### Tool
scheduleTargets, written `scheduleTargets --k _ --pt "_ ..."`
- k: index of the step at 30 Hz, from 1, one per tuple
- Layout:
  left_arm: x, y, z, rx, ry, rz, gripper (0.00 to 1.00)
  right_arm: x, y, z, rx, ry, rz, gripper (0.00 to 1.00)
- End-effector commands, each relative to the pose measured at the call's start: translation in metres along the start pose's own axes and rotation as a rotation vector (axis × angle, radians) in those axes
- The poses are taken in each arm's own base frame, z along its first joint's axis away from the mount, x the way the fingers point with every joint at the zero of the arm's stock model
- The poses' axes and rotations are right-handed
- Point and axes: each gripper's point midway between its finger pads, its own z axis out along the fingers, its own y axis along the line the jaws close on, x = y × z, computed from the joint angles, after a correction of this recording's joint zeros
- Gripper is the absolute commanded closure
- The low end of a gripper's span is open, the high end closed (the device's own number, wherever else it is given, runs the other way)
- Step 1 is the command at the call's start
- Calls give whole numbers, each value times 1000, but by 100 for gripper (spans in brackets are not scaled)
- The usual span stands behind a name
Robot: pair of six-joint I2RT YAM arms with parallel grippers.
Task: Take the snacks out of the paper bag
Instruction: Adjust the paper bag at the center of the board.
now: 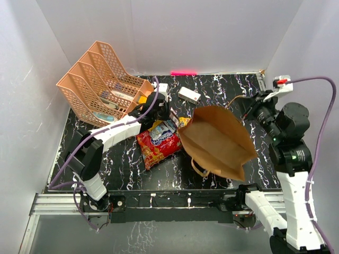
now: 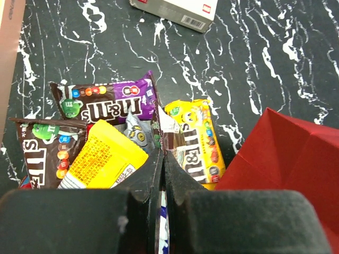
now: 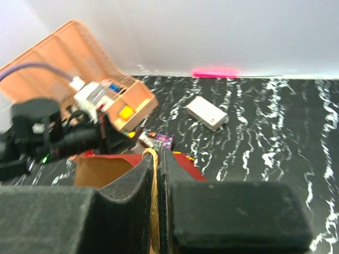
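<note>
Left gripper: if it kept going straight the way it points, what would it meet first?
Probably the candy packets heaped just beyond the left gripper; depth unclear. It seems shut on a white-blue packet.

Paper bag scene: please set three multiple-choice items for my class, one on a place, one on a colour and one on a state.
1. Where is the chip bag?
A) on the table beside the bag
B) inside the bag
C) held in the air

2. What colour is the bag inside?
A) white
B) brown
C) blue

3. How are the right fingers?
A) wide open
B) shut on the chip bag
C) shut on the bag's handle

Answers:
1 A, because the top view shows it flat on the table next to the bag.
2 B, because the open bag shows a kraft brown lining.
3 C, because the right wrist view shows the cord pinched between them.
</note>
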Motion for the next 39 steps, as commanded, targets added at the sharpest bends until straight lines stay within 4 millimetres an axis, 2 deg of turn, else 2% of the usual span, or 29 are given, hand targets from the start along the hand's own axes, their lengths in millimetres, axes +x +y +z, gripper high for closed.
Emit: scheduleTargets --k 1,3,7,10,13,15,21,23,29,32,35,39 --pt "-5 12 -3 -41 -32 35 100 -19 -47 4 292 -30 69 92" --pt "-8 13 -7 -37 -47 64 97 -9 -68 8 396 10 80 92" --pt "-18 11 -19 -15 -79 115 76 19 -100 13 536 85 68 92" --pt "-24 8 -30 10 -96 156 60 30 -118 11 617 94 40 92" --pt "-31 5 -43 10 -122 196 46 30 -136 3 722 86 6 92" --pt "-34 2 -48 -3 -135 240 40 27 -147 -6 790 74 -18 92" --pt "-29 -23 -60 28 -161 366 35 25 -173 -27 924 65 -72 92" --pt "-28 -30 -64 34 -174 395 34 23 -176 -34 944 55 -81 92" --pt "-31 -36 -73 34 -205 411 32 37 -204 -59 1070 98 -110 92" --pt "-35 -37 -79 31 -230 422 31 39 -211 -68 1100 93 -103 92" --pt "-39 -37 -85 28 -262 432 31 35 -216 -79 1161 80 -107 92" --pt "-45 -39 -94 17 -303 453 30 19 -216 -95 1226 26 -115 92"
